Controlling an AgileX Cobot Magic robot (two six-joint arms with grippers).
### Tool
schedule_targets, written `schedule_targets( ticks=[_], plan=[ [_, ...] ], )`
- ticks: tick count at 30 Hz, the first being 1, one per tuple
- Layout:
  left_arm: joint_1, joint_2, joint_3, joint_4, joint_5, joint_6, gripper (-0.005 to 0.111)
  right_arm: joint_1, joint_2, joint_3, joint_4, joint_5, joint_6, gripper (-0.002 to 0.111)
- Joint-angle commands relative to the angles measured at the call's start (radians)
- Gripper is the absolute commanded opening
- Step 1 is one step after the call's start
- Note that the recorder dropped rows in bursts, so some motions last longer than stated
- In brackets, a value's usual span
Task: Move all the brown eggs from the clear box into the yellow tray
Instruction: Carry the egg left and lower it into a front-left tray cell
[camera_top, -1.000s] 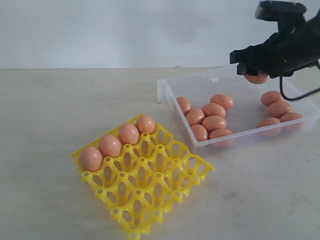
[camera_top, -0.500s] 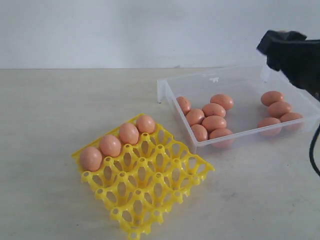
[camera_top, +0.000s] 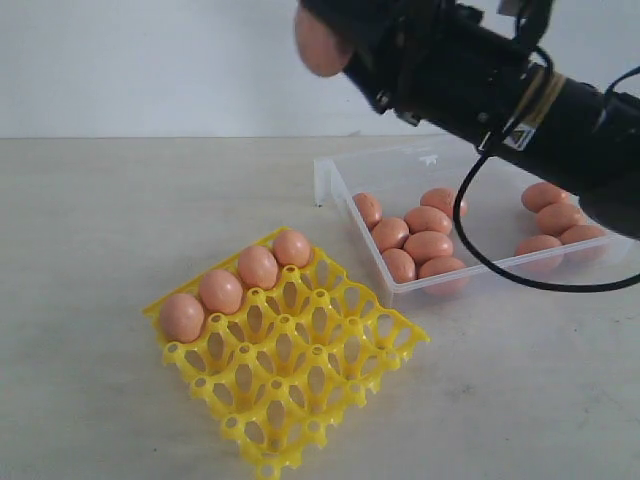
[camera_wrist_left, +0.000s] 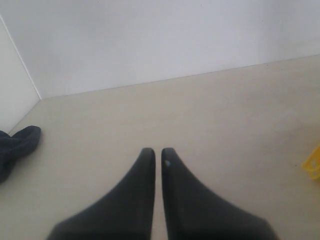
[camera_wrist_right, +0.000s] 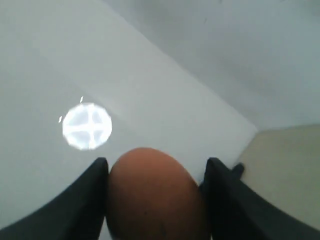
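Observation:
My right gripper is shut on a brown egg, held high in the air, left of the clear box and well above the table. In the right wrist view the egg fills the gap between the two fingers of the right gripper. The yellow tray lies at front centre with several brown eggs along its far-left row. More brown eggs lie in two clusters inside the clear box. My left gripper is shut and empty above bare table.
The right arm stretches across above the clear box, and its black cable hangs over the box's eggs. A white wall stands behind the table. In the left wrist view a dark object sits by the wall and a corner of the yellow tray shows.
The right arm has swung from above the far right of the clear box up and to the left, carrying the egg. Tray and box eggs have not moved.

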Motion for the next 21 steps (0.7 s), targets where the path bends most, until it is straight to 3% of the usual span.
schedule_targets(
  ticks=[1,7,14,21],
  plan=[
    [-0.005,-0.003,0.003,-0.002,-0.008,-0.003,0.004,0.035,0.024,-0.070,-0.285,-0.034,0.042,0.000],
    [-0.005,-0.003,0.003,-0.002,-0.008,-0.003,0.004,0.104,0.024,-0.070,-0.398,-0.016,0.001,0.000],
    [-0.005,-0.003,0.003,-0.002,-0.008,-0.003,0.004,0.196,0.024,-0.070,-0.616,0.241,-0.113,0.000],
    [-0.005,-0.003,0.003,-0.002,-0.008,-0.003,0.004,0.242,0.034,-0.070,-0.619,0.505,-0.190,0.000]
  ],
)
